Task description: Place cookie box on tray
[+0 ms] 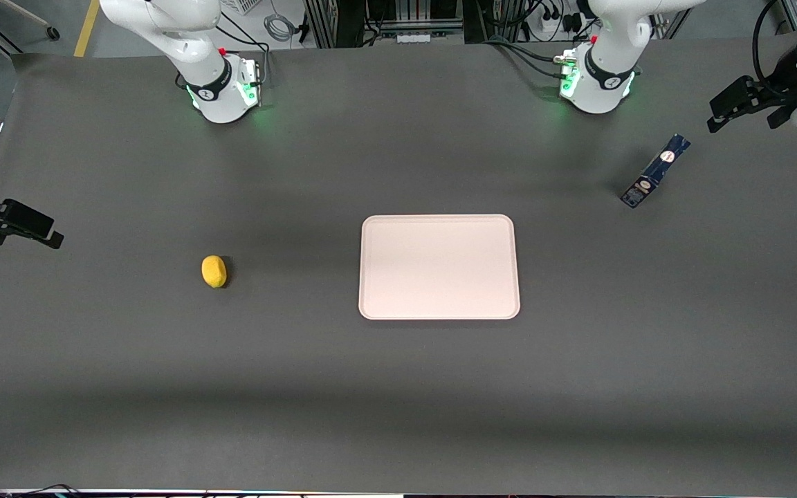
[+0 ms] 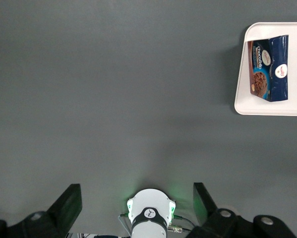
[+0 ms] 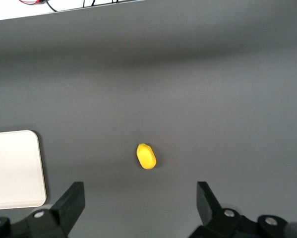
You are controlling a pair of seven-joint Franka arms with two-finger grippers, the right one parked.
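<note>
The cookie box [image 1: 656, 171] is seen on the dark table [image 1: 398, 387], toward the working arm's end and somewhat farther from the front camera than the tray [image 1: 440, 304]. It is well apart from the tray. In the left wrist view the cookie box [image 2: 270, 68] overlaps the tray [image 2: 267, 108], but this is judged to be line of sight only, since the front view shows bare table between the 2. The box appears to lie on 1 long side, with its printed broad face visible to the wrist camera.

The left arm's gripper [image 1: 748, 114] is held above the table, farther from the front camera than the box and nearer the table's end. Its 2 fingers [image 2: 69, 201] are spread wide apart and nothing is held between them.

The step in hand is judged to be the approach for the grasp; nothing of the placing has been done. The gripper should be brought over the box and turned so that the fingers straddle the narrow thickness, not the broad face. A low, centred grip is advised, because a thin carton is likely to tip if 1 finger touches first. Closure should be gentle so the cardboard is not crushed.

A small yellow object [image 1: 214, 270] lies toward the parked arm's end and can be ignored.
</note>
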